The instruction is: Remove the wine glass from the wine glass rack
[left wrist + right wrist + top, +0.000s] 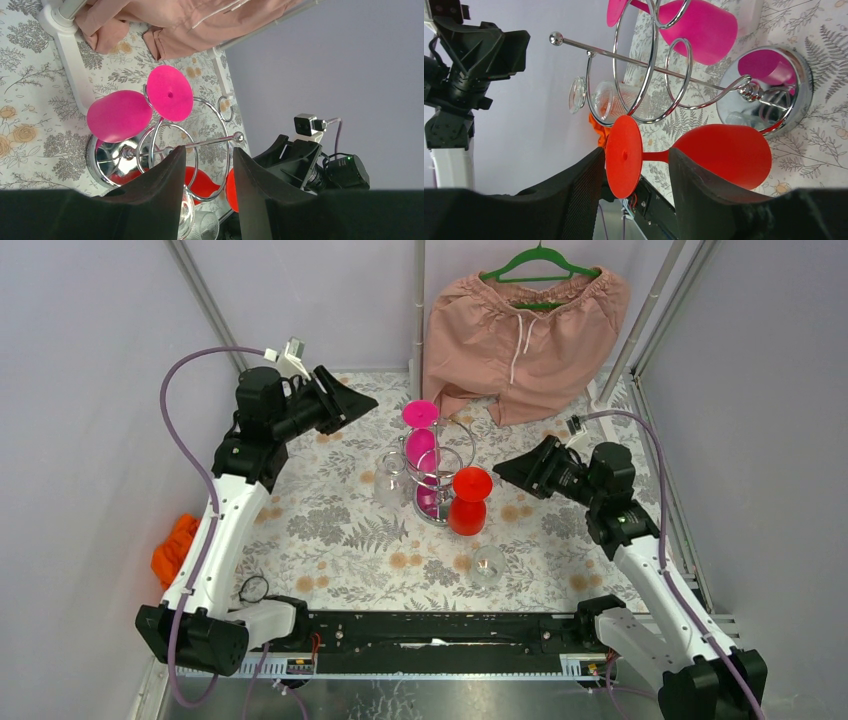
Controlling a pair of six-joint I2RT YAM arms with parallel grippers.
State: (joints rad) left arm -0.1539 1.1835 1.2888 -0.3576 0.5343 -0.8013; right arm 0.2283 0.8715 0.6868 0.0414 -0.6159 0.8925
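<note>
The chrome wine glass rack [440, 465] stands mid-table, with its round mirror base [107, 161] and wire rings [644, 75]. A pink wine glass [421, 432] hangs upside down on it, also in the left wrist view [119, 116]. A clear glass [390, 480] hangs on its left side. A red wine glass [468, 502] is upside down at the rack's right; I cannot tell whether it hangs or stands. My left gripper [352, 400] is open and empty, up and left of the rack. My right gripper [503, 472] is open, just right of the red glass's foot [624, 156], which shows between its fingers.
Another clear glass [488, 563] lies on the floral table near the front. Pink shorts on a green hanger [525, 325] hang at the back beside a white pole [419, 300]. An orange cloth [175, 548] lies at the left edge. Frame posts stand at the corners.
</note>
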